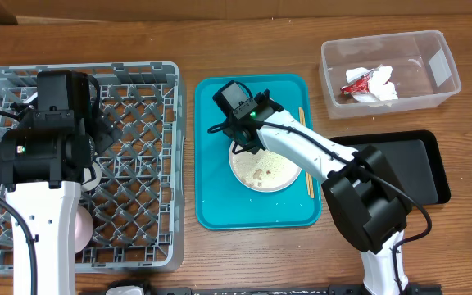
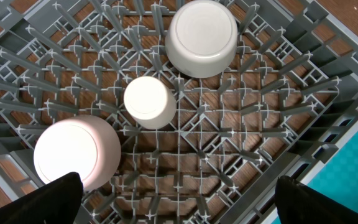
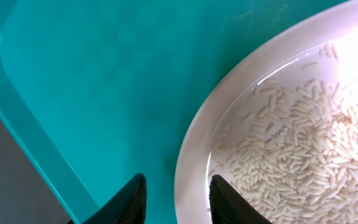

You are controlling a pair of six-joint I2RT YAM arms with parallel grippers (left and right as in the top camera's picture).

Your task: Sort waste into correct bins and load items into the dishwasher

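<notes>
Right tool [image 3: 178, 202] astride plate [image 3: 194, 143] rim on teal tray [image 3: 73, 74]

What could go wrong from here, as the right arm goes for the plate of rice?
1. The right jaws straddle only the rim of the plate and are not yet closed on it; so thin a hold may slip.
2. The rice lies loose, so a tilted lift could spill grains onto the teal tray.
3. The chopsticks lie close beside the plate and may get knocked.
</notes>
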